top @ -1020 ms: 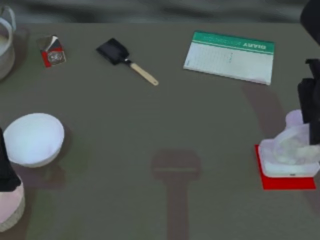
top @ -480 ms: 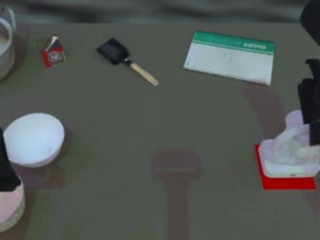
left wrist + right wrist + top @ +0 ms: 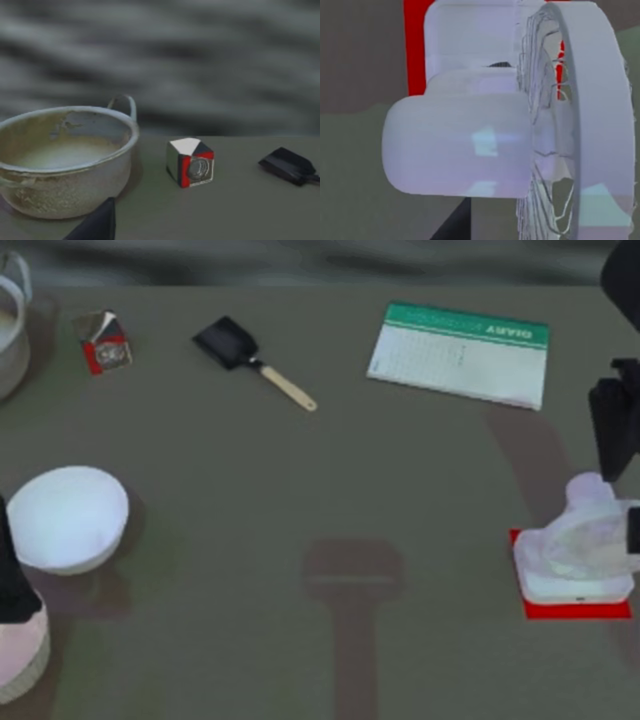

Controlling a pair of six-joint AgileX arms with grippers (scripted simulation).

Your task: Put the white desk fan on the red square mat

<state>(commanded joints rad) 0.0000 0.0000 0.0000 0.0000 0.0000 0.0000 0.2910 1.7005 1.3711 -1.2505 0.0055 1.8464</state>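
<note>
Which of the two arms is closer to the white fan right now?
The right one. The right gripper hangs just beyond the white desk fan, which stands on the red square mat at the table's right edge. The left arm sits parked at the far left, by the white bowl.

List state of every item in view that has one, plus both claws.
white desk fan: upright, base on the mat, not held.
red square mat: flat at the table's right edge, under the fan.
right claw: above and behind the fan, clear of it; a dark fingertip visible.
left claw: parked at the table's left edge.
white bowl: upright, empty.
metal pot: upright, looks empty.
carton: closed.
diary: closed, flat.
</note>
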